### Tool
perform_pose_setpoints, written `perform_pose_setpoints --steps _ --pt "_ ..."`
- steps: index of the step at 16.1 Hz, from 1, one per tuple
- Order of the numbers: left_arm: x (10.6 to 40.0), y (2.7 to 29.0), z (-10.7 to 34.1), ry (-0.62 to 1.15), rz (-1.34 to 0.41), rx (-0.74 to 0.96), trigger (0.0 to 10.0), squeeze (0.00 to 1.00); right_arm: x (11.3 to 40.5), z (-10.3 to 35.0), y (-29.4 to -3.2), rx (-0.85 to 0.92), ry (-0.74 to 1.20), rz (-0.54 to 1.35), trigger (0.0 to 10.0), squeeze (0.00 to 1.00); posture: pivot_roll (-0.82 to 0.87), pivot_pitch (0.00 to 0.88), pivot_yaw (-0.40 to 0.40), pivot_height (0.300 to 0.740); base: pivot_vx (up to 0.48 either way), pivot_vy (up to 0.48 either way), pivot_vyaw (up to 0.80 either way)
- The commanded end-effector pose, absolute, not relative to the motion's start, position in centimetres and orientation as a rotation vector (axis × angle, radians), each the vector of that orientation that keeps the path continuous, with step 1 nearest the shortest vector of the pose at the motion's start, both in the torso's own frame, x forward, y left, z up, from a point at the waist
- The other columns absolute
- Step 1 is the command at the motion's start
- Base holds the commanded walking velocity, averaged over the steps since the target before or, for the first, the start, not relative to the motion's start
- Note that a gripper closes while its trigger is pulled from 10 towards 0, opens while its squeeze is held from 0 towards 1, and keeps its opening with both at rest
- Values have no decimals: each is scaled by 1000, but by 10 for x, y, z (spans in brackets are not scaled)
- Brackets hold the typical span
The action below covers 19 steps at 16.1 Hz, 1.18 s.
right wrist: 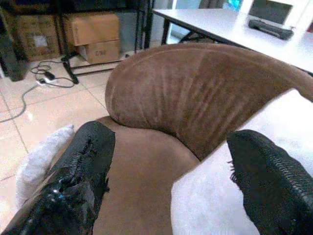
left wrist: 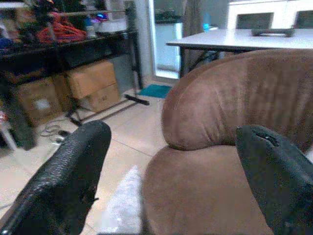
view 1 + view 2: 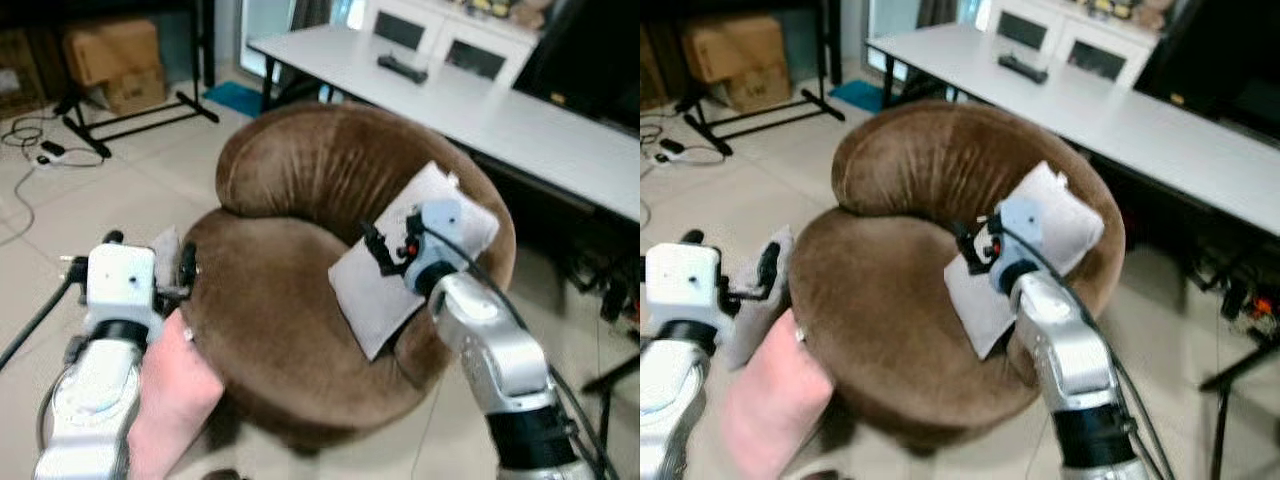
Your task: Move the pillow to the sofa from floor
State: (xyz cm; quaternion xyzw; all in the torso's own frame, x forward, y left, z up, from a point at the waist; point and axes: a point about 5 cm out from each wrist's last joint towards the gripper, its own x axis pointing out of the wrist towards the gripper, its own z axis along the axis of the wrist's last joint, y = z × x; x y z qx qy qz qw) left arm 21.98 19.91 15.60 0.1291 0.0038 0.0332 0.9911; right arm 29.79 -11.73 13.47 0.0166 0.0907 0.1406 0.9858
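A grey pillow (image 3: 400, 255) leans against the right armrest of the round brown sofa chair (image 3: 290, 310), its lower end on the seat. My right gripper (image 3: 385, 250) is open right at the pillow's face; the right wrist view has the pillow (image 1: 230, 196) by one finger, not clamped. A second grey pillow (image 3: 755, 305) stands against the sofa's left outer side. My left gripper (image 3: 730, 255) is open just beside it, the pillow's edge (image 2: 124, 200) showing low between the fingers. A pink pillow lies under my left arm.
A long white table (image 3: 480, 100) with a black remote (image 3: 402, 68) runs behind the sofa. Cardboard boxes (image 3: 115, 60), a black rack stand (image 3: 130, 120) and floor cables (image 3: 40, 150) lie far left. Black legs and cables (image 3: 610, 300) crowd the right side.
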Motion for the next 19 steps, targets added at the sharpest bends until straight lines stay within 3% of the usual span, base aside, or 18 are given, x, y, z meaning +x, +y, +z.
perform_pose_setpoints --steps 1,13,19 --pt "219 196 155 15 52 258 10000 0 299 136 -122 24 178 265 10000 0 185 0 -161 740 0 405 0" --pt "218 194 153 19 52 257 10000 0 296 129 -120 26 213 288 10000 0 180 0 -169 740 0 400 0" --pt "219 193 154 18 48 280 10000 0 296 127 -124 11 226 260 10000 0 177 0 -169 740 0 43 0"
